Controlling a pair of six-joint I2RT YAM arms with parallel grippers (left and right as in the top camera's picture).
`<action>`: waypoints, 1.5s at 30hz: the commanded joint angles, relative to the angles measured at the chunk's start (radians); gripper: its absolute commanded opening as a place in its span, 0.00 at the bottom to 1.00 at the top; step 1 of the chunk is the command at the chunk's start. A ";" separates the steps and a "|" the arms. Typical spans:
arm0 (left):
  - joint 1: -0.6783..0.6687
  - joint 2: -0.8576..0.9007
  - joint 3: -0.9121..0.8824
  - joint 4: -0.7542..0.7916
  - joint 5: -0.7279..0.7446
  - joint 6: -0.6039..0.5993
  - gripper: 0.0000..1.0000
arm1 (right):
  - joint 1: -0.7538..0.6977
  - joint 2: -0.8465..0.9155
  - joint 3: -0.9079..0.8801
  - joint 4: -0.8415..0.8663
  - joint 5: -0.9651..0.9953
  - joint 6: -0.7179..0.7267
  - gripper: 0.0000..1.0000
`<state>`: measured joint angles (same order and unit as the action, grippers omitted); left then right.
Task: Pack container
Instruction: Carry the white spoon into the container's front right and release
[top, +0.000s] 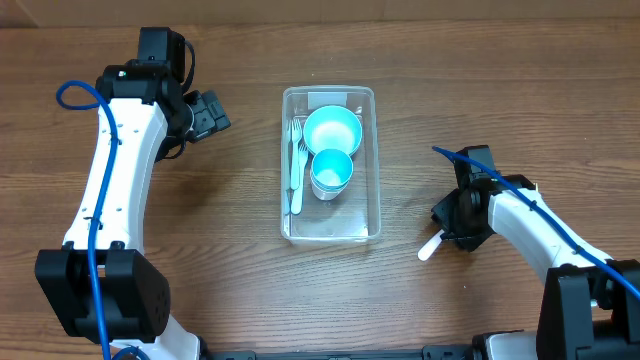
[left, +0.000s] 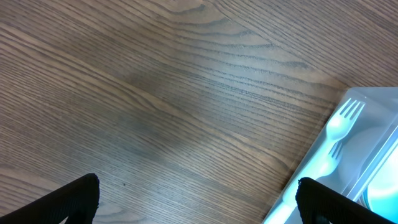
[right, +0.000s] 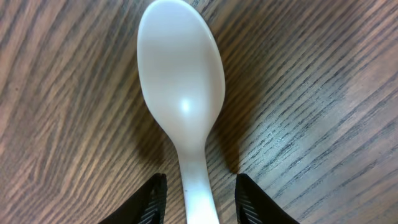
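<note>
A brown wood-grain counter (top: 230, 290) fills every view, its grain running left to right in the overhead view. The light is even and soft, with a paler band along the far edge.

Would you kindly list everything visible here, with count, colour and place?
container: 1, clear, table centre
bowl: 1, light blue, in the container, far end
cup: 1, light blue, in the container, next to the bowl
forks: apparently 2, light blue, along the container's left wall
spoon: 1, white, on the table
table: 1, brown wood
left gripper: 1, black, open, over bare table
right gripper: 1, black, closing, astride the spoon
</note>
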<state>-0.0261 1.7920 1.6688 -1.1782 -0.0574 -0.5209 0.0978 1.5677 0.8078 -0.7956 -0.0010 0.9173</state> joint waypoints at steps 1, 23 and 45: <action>0.000 -0.005 0.006 0.004 -0.005 0.011 1.00 | 0.004 -0.011 -0.039 0.042 0.010 0.028 0.36; 0.000 -0.005 0.006 0.004 -0.005 0.012 1.00 | 0.012 -0.012 0.446 -0.287 0.044 -0.263 0.04; 0.000 -0.005 0.006 0.004 -0.005 0.012 1.00 | 0.407 -0.004 0.595 -0.266 0.030 -0.506 0.18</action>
<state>-0.0261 1.7920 1.6688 -1.1782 -0.0574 -0.5209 0.4858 1.5627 1.4239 -1.0828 0.0013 0.4202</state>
